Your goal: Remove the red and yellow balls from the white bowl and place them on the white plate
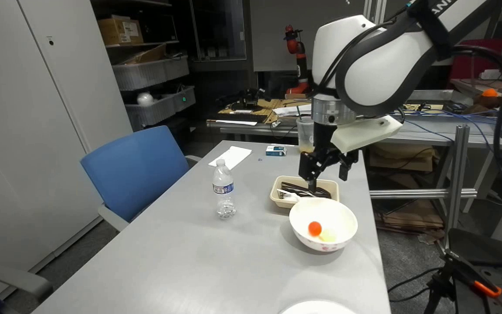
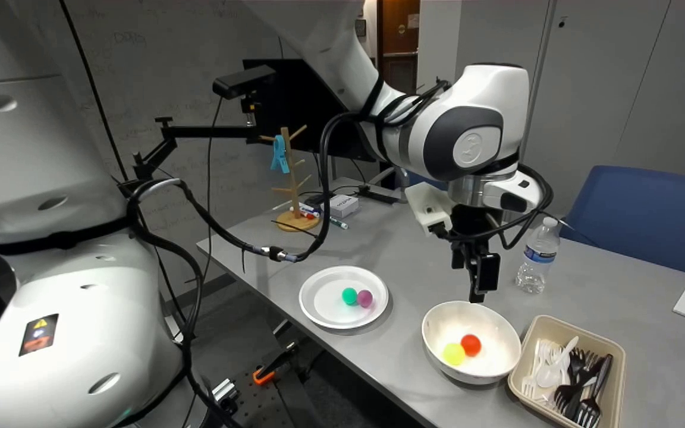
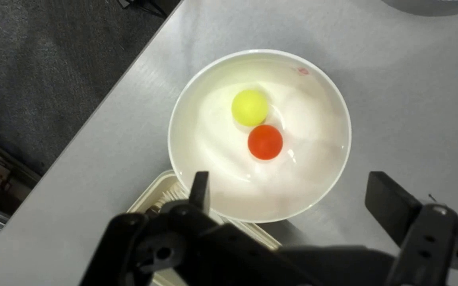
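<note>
Inside the white bowl [image 3: 316, 171] lie the yellow ball [image 3: 249, 107] and the red ball [image 3: 265, 142], touching or nearly so. In an exterior view the same bowl [image 2: 500, 356] stands near the table edge, with the red ball [image 2: 471, 345] and yellow ball [image 2: 453, 354] at its bottom. The white plate [image 2: 319, 297] rests beyond it, bearing a green ball [image 2: 349, 296] and a purple ball [image 2: 365, 298]. Above the table, pointing down near the bowl, hangs my gripper [image 3: 288, 182]. Its fingers [image 3: 392, 202] stand wide apart, with nothing held between them.
A beige tray [image 2: 616, 380] of black and white cutlery sits right beside the bowl, partly under my gripper. A water bottle [image 1: 223, 192] stands upright nearby. At the table's far end are a cup [image 1: 305, 133] and a small box [image 1: 276, 151]. A wooden rack [image 2: 292, 178] stands beyond the plate.
</note>
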Robot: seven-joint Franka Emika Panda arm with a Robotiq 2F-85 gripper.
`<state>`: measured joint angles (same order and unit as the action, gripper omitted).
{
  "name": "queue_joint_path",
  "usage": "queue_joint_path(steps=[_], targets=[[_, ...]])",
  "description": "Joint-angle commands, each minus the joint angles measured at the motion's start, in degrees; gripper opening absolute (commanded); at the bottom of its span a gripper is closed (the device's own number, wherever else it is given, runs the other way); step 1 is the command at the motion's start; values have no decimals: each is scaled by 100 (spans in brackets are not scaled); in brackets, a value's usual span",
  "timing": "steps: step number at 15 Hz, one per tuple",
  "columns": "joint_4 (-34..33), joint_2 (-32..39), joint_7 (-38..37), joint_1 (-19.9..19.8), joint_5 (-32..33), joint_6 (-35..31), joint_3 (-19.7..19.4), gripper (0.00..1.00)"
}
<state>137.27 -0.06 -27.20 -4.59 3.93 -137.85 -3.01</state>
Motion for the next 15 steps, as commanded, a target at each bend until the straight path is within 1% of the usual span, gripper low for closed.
queue_joint_path(steps=[1, 3, 8, 11, 12, 13, 15], targets=[[99, 75, -70, 2, -62, -216, -73, 100], [60, 71, -31, 27, -3, -57, -76, 100], [78, 90, -56, 26, -3, -57, -92, 100], [84, 98, 109, 25, -49, -118, -89, 100], [211, -317, -183, 120, -92, -59, 2, 100], [160, -304, -89, 126, -222, 76, 15, 100], [204, -344, -16, 141, -315, -45, 48, 100]])
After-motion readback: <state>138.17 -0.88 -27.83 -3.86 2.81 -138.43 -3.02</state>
